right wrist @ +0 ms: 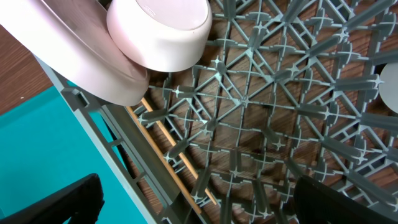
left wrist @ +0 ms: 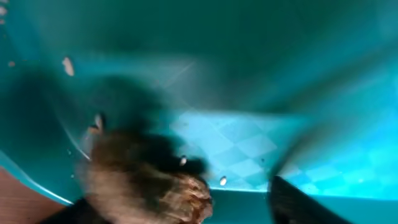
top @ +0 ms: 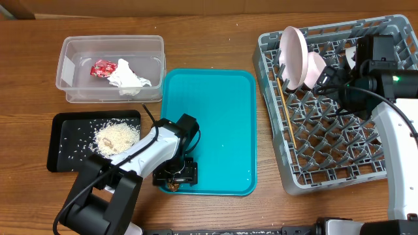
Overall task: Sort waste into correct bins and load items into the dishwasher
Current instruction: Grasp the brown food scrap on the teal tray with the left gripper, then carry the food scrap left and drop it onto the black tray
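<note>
The tub (top: pixel 78 49) in the far left corner holds the wrapper (top: pixel 102 67) and napkin (top: pixel 129 78). The black tray (top: pixel 62 156) by the left edge holds rice (top: pixel 116 137), and the rack (top: pixel 339 150) on the right holds the plate (top: pixel 294 55), a bowl (top: pixel 315 68) and chopsticks (top: pixel 286 111). The left gripper (top: pixel 175 179) is low at the teal tray's (top: pixel 222 117) near left corner, fingers apart, with the brown lump (left wrist: pixel 155 190) close by one finger. The right gripper (right wrist: pixel 196 202) hangs wide and empty over the rack, near the bowl.
</note>
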Motion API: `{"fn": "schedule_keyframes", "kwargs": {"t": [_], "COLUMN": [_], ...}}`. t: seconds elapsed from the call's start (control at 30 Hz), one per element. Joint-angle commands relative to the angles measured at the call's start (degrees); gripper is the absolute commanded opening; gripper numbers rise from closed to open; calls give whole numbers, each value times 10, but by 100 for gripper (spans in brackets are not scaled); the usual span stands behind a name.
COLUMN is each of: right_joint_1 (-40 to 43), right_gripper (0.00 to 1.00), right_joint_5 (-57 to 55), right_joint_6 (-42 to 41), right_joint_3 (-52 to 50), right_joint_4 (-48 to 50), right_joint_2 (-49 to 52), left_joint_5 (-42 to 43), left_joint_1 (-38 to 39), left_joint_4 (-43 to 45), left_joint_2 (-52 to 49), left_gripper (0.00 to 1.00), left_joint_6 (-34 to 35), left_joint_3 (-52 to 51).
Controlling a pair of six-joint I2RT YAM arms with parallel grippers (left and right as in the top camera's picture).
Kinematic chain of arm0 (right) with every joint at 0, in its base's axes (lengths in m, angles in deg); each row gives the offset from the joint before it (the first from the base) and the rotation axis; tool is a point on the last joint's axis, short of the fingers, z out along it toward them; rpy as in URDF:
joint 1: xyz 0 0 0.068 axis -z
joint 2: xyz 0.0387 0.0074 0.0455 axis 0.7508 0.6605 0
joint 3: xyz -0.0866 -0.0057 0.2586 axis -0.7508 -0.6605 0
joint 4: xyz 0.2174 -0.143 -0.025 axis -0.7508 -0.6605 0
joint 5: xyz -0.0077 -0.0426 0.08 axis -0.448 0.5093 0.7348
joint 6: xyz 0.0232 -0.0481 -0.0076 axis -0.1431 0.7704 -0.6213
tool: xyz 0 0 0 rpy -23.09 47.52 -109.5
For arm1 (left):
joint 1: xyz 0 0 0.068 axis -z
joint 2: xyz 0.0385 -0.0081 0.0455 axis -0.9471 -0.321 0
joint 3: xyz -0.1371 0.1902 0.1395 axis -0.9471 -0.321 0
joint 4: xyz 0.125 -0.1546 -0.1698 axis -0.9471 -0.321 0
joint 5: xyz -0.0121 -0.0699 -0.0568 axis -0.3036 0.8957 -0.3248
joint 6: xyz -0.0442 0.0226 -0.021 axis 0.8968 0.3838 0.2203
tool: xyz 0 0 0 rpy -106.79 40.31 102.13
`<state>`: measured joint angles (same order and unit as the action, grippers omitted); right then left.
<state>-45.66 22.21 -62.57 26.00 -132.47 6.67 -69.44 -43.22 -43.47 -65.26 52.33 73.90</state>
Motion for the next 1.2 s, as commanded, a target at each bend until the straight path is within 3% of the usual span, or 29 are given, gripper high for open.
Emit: {"fn": "schedule_keyframes", "kwargs": {"t": [0.0,0.1,0.27,0.37,0.53,0.77,1.17], "right_joint_1": [1,1,1,1,1,1,1], "right_gripper": [100,100,100,100,100,100,100], "right_joint_5": [3,3,3,3,3,1,1], "right_joint_6": [-2,-2,-2,-2,-2,0,0], "right_joint_3": [2,2,2,2,2,2,2], "right_joint_4": [1,1,1,1,1,1,-3], "right_joint_2": [-1,-1,-1,-1,-1,-1,-1], "left_joint_5": [-5,-5,-21,-50,-86,-136,-165], "left_joint_1": [1,1,0,-4,-19,-73,-282], "left_joint_4": [3,6,19,19,17,-3,-1], "left_joint_2": [13,13,13,13,13,13,13], "left_gripper": [56,38,23,19,13,13,14], "left_joint_6": [6,6,6,6,6,6,-6], "left_joint_3": [-6,-6,0,15,62,153,209]}}
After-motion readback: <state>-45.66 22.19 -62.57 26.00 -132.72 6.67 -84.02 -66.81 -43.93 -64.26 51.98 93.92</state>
